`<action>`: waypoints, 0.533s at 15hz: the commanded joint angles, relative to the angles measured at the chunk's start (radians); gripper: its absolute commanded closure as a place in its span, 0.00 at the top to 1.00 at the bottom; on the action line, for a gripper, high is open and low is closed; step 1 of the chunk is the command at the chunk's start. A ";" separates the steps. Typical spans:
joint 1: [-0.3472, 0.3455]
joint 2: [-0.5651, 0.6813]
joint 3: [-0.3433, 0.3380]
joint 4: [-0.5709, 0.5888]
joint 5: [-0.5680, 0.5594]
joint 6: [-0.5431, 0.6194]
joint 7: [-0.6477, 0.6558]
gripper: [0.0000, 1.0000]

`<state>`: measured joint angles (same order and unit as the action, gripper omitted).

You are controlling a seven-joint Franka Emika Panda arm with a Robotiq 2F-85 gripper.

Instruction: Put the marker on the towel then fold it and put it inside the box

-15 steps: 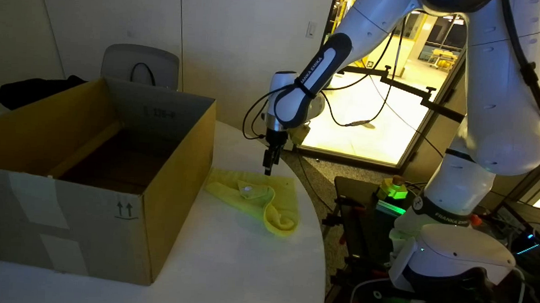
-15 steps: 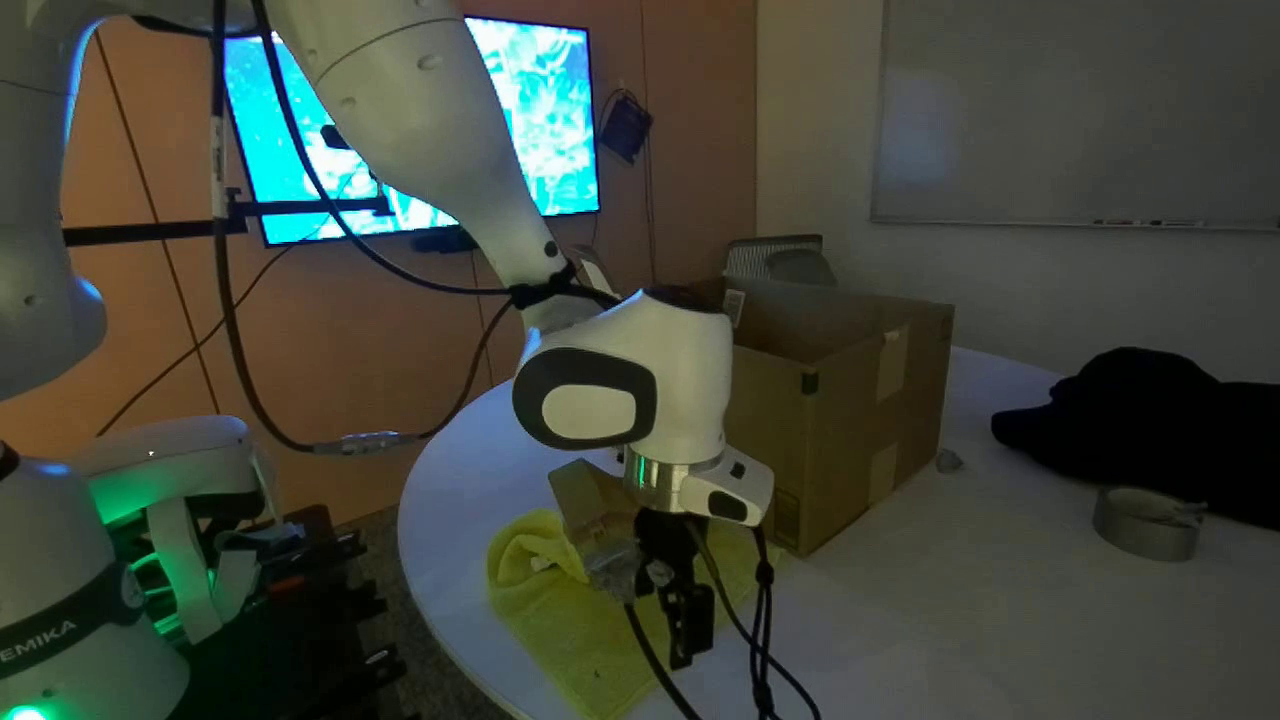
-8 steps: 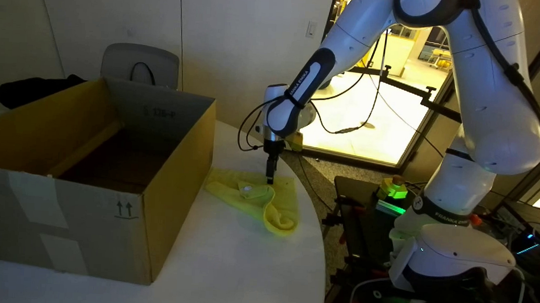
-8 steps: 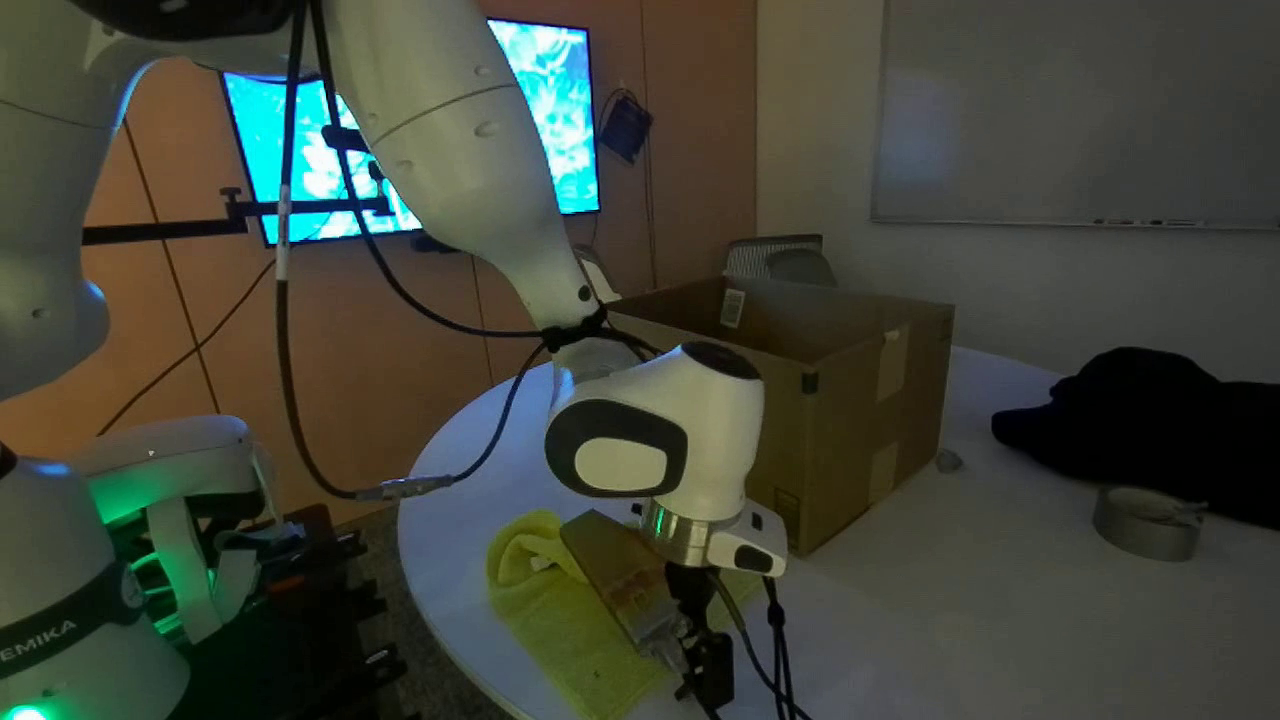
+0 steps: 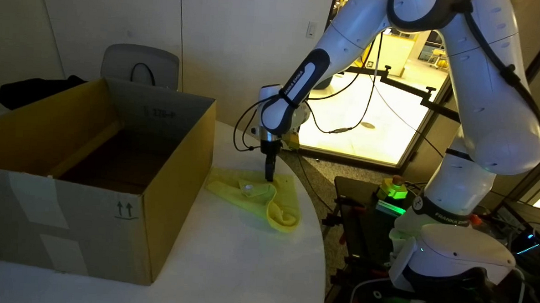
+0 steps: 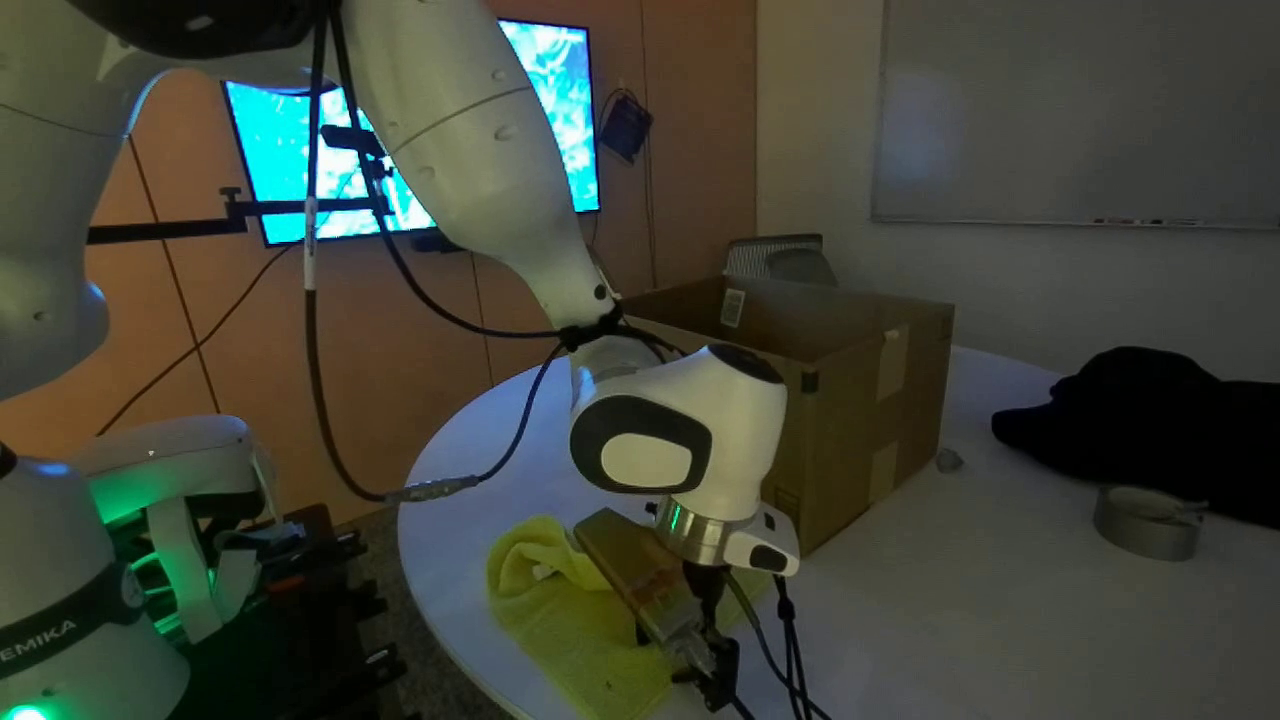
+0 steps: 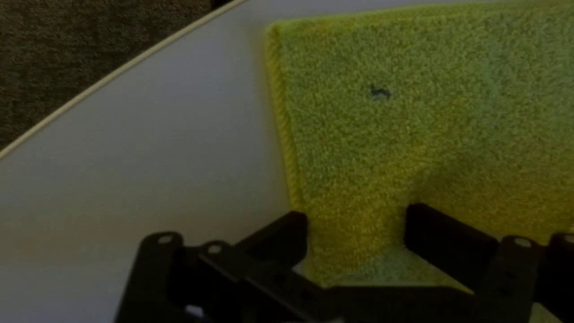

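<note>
The yellow-green towel (image 5: 286,186) lies on the table beside the box, partly folded over, with a curled end; in the wrist view the towel (image 7: 430,112) shows a straight edge and a small dark spot. My gripper (image 7: 356,220) points down at that edge, its fingers apart and towel cloth showing between them. One finger (image 7: 278,237) stands at the towel's border, the opposite one over the cloth. In an exterior view the gripper (image 5: 269,179) reaches down to the towel's far part. The open cardboard box (image 5: 177,179) stands close by. The marker is hidden or out of view.
The round table's edge (image 7: 121,69) runs near the towel. A roll of tape (image 6: 1147,523) and a dark cloth (image 6: 1180,420) lie beyond the box. A chair (image 5: 139,66) stands behind the table. Cables hang around the wrist.
My gripper has come down to the towel over the last second. The towel's curled end has moved a little just now.
</note>
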<state>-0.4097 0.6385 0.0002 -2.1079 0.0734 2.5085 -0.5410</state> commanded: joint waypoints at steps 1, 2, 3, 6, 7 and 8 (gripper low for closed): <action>0.006 0.049 0.005 0.070 -0.010 -0.058 -0.012 0.35; 0.007 0.052 0.006 0.078 -0.010 -0.073 -0.015 0.29; 0.009 0.054 0.008 0.089 -0.009 -0.091 -0.018 0.20; 0.023 0.058 0.009 0.115 -0.011 -0.137 -0.019 0.03; 0.026 0.057 0.011 0.120 -0.011 -0.149 -0.022 0.01; 0.029 0.049 0.013 0.121 -0.011 -0.161 -0.027 0.00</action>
<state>-0.3894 0.6668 0.0053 -2.0316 0.0713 2.3919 -0.5483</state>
